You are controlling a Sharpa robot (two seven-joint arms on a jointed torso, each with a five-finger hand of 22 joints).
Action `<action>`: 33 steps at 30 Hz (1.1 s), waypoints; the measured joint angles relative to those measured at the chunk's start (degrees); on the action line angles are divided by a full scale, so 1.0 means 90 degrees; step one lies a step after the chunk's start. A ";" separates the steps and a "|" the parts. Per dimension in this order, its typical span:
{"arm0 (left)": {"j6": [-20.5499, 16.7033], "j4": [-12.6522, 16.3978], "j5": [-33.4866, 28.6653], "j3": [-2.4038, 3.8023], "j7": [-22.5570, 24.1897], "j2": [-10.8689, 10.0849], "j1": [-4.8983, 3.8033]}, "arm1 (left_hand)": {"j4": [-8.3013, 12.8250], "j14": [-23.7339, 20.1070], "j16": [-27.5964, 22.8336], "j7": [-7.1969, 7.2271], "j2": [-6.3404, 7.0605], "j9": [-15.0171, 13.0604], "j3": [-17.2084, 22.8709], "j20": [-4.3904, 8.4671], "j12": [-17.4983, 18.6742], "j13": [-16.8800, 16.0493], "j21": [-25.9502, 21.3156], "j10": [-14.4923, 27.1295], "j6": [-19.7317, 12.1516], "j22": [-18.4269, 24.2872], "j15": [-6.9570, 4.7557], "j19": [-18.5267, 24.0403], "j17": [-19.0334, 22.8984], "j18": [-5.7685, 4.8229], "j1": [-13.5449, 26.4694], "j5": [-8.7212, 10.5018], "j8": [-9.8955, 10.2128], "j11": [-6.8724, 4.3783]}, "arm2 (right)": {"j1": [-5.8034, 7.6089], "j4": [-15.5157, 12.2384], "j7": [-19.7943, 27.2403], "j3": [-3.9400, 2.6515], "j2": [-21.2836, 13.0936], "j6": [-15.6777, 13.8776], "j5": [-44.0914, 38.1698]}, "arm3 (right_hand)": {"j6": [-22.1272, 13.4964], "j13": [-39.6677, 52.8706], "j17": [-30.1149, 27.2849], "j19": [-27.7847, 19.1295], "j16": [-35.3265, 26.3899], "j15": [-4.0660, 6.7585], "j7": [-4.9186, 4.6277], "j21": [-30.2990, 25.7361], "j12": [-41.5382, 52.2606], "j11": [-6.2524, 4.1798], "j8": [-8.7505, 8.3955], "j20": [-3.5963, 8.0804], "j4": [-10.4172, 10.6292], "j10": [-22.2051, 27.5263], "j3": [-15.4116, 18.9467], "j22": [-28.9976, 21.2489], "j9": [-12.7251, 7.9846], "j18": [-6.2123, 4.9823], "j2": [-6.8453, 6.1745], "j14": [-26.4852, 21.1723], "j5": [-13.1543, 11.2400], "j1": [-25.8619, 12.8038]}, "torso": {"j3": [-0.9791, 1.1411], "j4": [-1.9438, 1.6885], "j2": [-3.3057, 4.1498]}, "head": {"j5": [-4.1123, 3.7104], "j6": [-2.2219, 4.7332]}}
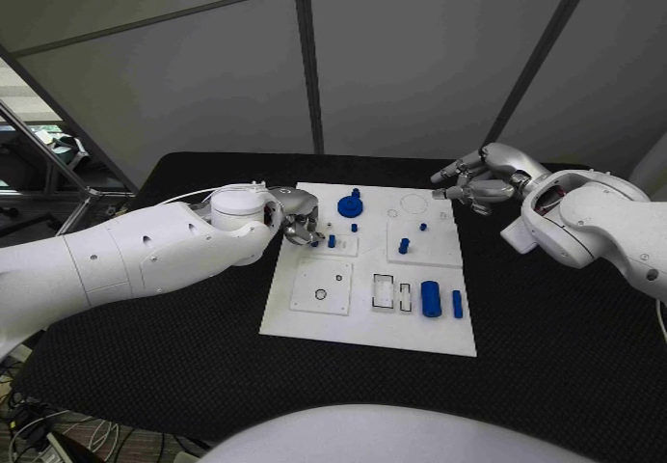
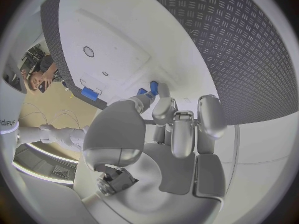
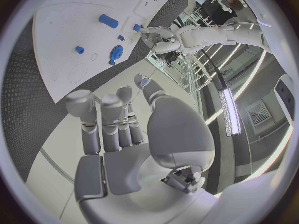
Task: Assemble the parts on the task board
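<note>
A: Head view?
B: Task board [image 1: 364, 318] mid-table. Left hand [image 1: 298, 228] at its 9 o'clock edge, fingers down on a small blue peg [image 1: 331, 241]. Looks pinched, not certain. Right hand [image 1: 475, 183] off the board at 1 o'clock, fingers apart, holding nothing. Blue round part [image 1: 351, 205] at 12, blue cylinder [image 1: 431, 298] at 5.
A: Left wrist view?
B: Fingertips [image 2: 163, 90] close around the blue piece [image 2: 153, 87] on the board [image 2: 118, 50].
A: Right wrist view?
B: Right hand [image 3: 124, 129] spread, empty, clear of the board [image 3: 69, 40]. Round part [image 3: 116, 53] and cylinder [image 3: 107, 21] lie on it.
</note>
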State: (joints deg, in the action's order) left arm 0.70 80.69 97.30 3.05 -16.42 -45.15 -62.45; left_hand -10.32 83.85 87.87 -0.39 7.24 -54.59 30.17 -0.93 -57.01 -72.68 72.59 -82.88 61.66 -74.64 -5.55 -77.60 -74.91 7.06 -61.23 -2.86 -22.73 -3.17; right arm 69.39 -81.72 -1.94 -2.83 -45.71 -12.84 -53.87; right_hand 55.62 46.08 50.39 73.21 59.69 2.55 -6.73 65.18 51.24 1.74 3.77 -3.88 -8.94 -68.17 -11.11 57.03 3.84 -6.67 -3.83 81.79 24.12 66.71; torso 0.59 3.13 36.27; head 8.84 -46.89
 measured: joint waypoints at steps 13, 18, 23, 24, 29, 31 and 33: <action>-0.0036 -0.0053 -0.0030 0.0002 -0.0170 0.0020 -0.0001 | -0.0641 0.0000 0.0000 -0.0015 0.0151 -0.0010 -0.0414 0.0000 0.0000 -0.0002 0.0000 0.0000 0.0057 -0.0022 0.0000 0.0000 0.0000 0.0000 0.0067 0.0000 0.0082 0.0000 | 0.0000 0.0007 0.0000 0.0000 0.0003 0.0000 0.0000 | 0.0000 -0.0015 0.0000 0.0000 0.0000 0.0000 0.0000 -0.0031 0.0000 0.0000 0.0000 0.0000 0.0000 0.0000 0.0000 -0.0006 0.0000 0.0001 0.0000 0.0000 0.0000 0.0000 | 0.0000 0.0000 0.0000 | -0.0009 -0.0001; -0.0059 -0.0060 -0.0088 0.0003 -0.0223 0.0020 0.0001 | -0.0725 0.0000 0.0000 -0.0024 0.0201 -0.0010 -0.0536 0.0000 0.0000 -0.0009 -0.0001 0.0000 0.0067 -0.0035 0.0000 0.0000 0.0000 0.0000 0.0117 0.0000 0.0105 0.0000 | 0.0000 0.0011 0.0001 0.0000 0.0007 0.0000 0.0000 | 0.0000 -0.0015 0.0000 0.0000 0.0001 0.0000 0.0000 -0.0030 0.0000 0.0000 0.0000 0.0000 0.0000 0.0000 0.0000 -0.0006 0.0000 0.0001 0.0000 0.0000 0.0000 0.0000 | 0.0000 0.0000 0.0000 | -0.0012 0.0000; -0.0091 -0.0060 -0.0143 0.0008 -0.0249 0.0020 0.0003 | -0.0732 0.0000 0.0000 -0.0001 0.0197 -0.0010 -0.0562 0.0000 0.0000 -0.0016 -0.0001 0.0001 0.0090 -0.0034 0.0000 0.0001 0.0000 0.0000 0.0189 0.0000 0.0105 0.0000 | 0.0000 0.0015 0.0002 0.0000 0.0011 0.0000 0.0000 | 0.0000 -0.0015 0.0000 0.0000 0.0001 0.0000 0.0000 -0.0030 0.0000 0.0000 0.0000 0.0000 0.0000 0.0000 0.0000 -0.0006 0.0000 0.0000 0.0000 0.0000 0.0000 0.0000 | -0.0002 0.0000 0.0000 | -0.0009 0.0004; -0.0098 -0.0060 -0.0153 0.0008 -0.0253 0.0020 0.0003 | -0.0724 0.0000 0.0000 -0.0001 0.0191 -0.0009 -0.0570 0.0000 0.0000 -0.0021 -0.0001 0.0000 0.0089 -0.0035 0.0000 0.0001 0.0000 0.0000 0.0194 0.0000 0.0105 0.0000 | 0.0000 0.0016 0.0002 0.0000 0.0012 0.0000 0.0000 | 0.0000 -0.0015 0.0000 0.0000 0.0001 0.0000 0.0000 -0.0030 0.0000 0.0000 0.0000 0.0000 0.0000 0.0000 0.0000 -0.0006 0.0000 0.0000 0.0000 0.0000 0.0000 0.0000 | -0.0002 0.0000 0.0000 | -0.0009 0.0004; -0.0150 -0.0062 -0.0190 0.0021 -0.0269 0.0022 0.0006 | -0.0724 0.0000 0.0000 -0.0024 0.0155 -0.0009 -0.0604 0.0023 0.0000 -0.0022 -0.0001 0.0001 0.0112 -0.0034 0.0001 -0.0022 0.0000 0.0000 0.0230 0.0000 0.0105 0.0000 | 0.0000 0.0022 0.0003 0.0000 0.0017 0.0000 0.0000 | 0.0000 -0.0014 0.0000 0.0000 0.0001 0.0000 0.0000 -0.0030 0.0000 0.0000 0.0000 0.0000 0.0000 0.0000 0.0000 -0.0006 0.0000 0.0001 0.0000 0.0000 0.0000 0.0000 | -0.0002 -0.0001 0.0000 | -0.0004 0.0003; -0.0186 -0.0066 -0.0203 0.0037 -0.0279 0.0024 0.0008 | -0.0724 0.0000 0.0000 -0.0024 0.0157 -0.0009 -0.0604 0.0023 0.0000 -0.0022 -0.0001 0.0001 0.0112 -0.0034 0.0001 -0.0023 0.0000 0.0000 0.0228 0.0001 0.0105 0.0000 | 0.0000 0.0024 0.0004 0.0000 0.0019 0.0000 0.0000 | 0.0000 -0.0014 0.0000 0.0000 0.0001 0.0000 0.0000 -0.0030 0.0000 0.0000 0.0000 0.0000 0.0000 0.0000 0.0000 -0.0006 0.0000 0.0000 0.0000 0.0000 0.0000 0.0000 | -0.0002 -0.0002 0.0000 | -0.0003 0.0007; -0.0229 -0.0073 -0.0219 0.0062 -0.0288 0.0027 0.0009 | -0.0740 0.0000 0.0000 -0.0024 0.0157 -0.0009 -0.0621 0.0023 0.0000 -0.0021 -0.0001 0.0001 0.0112 -0.0034 0.0001 -0.0022 0.0000 0.0000 0.0228 0.0000 0.0128 0.0000 | 0.0000 0.0027 0.0004 0.0000 0.0021 0.0000 0.0000 | 0.0000 -0.0014 0.0000 0.0000 0.0001 0.0000 0.0000 -0.0030 0.0000 0.0000 0.0000 0.0000 0.0000 0.0000 0.0000 -0.0006 0.0000 0.0001 0.0000 0.0000 0.0000 0.0000 | -0.0002 -0.0002 0.0000 | -0.0003 0.0013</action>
State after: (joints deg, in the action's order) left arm -1.36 80.03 95.33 3.61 -19.02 -44.91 -62.36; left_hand -16.98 83.85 87.87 -0.60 8.65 -54.67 24.58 -0.72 -57.01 -72.88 72.58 -82.87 62.66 -74.95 -5.54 -77.80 -74.91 7.06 -59.18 -2.85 -21.57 -3.17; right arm 69.39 -81.48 -1.90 -2.83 -45.52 -12.84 -53.87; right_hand 55.62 45.95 50.39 73.22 59.70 2.55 -6.72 64.90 51.24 1.74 3.78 -3.88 -8.94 -68.17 -11.11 56.98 3.84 -6.67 -3.82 81.79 24.12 66.71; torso 0.57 3.10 36.27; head 8.82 -46.77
